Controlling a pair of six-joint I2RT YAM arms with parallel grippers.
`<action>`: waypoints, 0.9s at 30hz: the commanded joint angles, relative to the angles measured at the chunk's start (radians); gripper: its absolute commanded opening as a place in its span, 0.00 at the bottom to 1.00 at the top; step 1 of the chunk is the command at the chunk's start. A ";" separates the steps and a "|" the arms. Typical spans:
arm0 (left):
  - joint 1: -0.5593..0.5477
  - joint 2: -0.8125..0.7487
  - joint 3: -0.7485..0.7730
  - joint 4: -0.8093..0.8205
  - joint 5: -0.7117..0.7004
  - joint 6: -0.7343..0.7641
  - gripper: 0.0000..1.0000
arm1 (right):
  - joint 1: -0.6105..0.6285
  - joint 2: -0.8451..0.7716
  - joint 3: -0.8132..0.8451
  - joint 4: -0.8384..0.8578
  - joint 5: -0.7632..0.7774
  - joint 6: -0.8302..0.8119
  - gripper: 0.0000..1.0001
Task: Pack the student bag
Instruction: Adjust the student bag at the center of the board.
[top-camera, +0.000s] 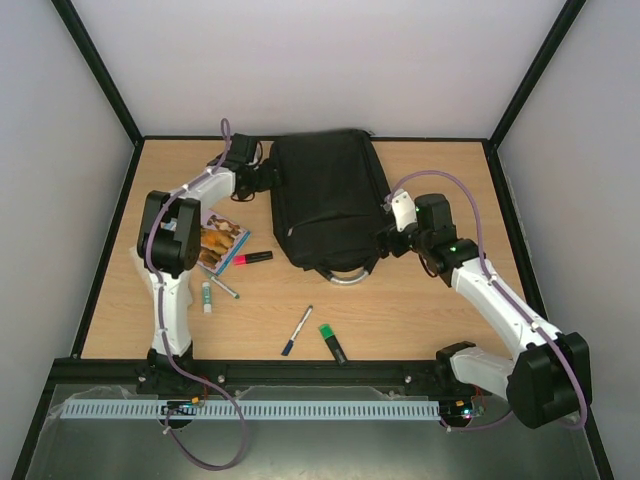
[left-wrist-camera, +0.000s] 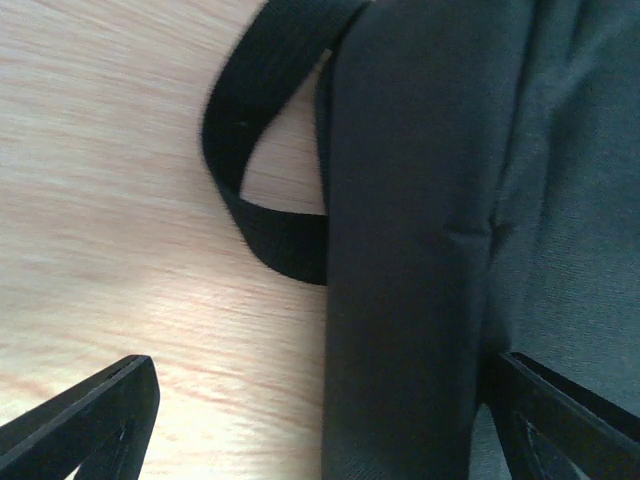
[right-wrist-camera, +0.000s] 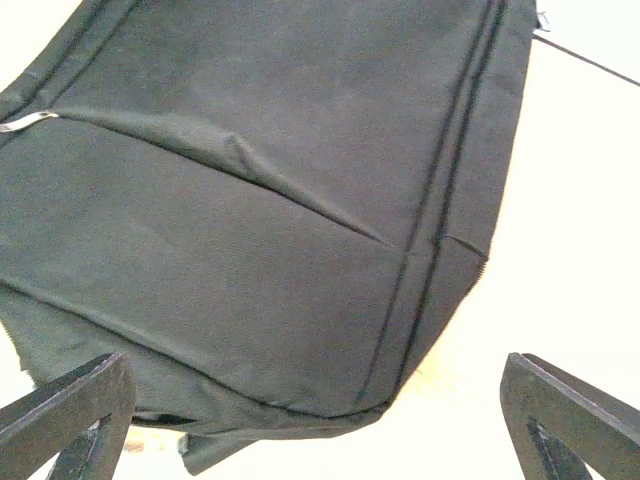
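The student bag (top-camera: 328, 195) is a large black backpack lying flat in the middle of the table, its silvery-grey loop handle (top-camera: 345, 277) toward the near side. My left gripper (top-camera: 268, 180) is open at the bag's far left edge. In the left wrist view the bag's side (left-wrist-camera: 420, 250) stands between the spread fingers (left-wrist-camera: 110, 405), with a black strap loop (left-wrist-camera: 250, 150) beside it. My right gripper (top-camera: 385, 238) is open at the bag's right near edge. The right wrist view shows the bag's front panel (right-wrist-camera: 250, 200) ahead of the open gripper (right-wrist-camera: 315, 410).
Left of the bag lie a picture booklet (top-camera: 222, 240), a pink highlighter (top-camera: 245, 259), a silver pen (top-camera: 222, 286) and a white glue stick (top-camera: 207, 296). A blue pen (top-camera: 297, 330) and a green marker (top-camera: 333, 343) lie near the front edge.
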 joint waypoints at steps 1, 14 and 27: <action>-0.029 0.046 0.032 0.082 0.150 -0.007 0.89 | -0.005 0.021 -0.022 0.051 0.103 0.023 0.99; -0.197 0.106 0.083 0.125 0.222 -0.005 0.85 | -0.007 0.040 -0.021 0.028 0.051 -0.027 0.99; -0.226 0.132 0.225 0.016 0.140 -0.006 0.90 | -0.229 0.100 0.057 0.010 0.022 0.128 0.91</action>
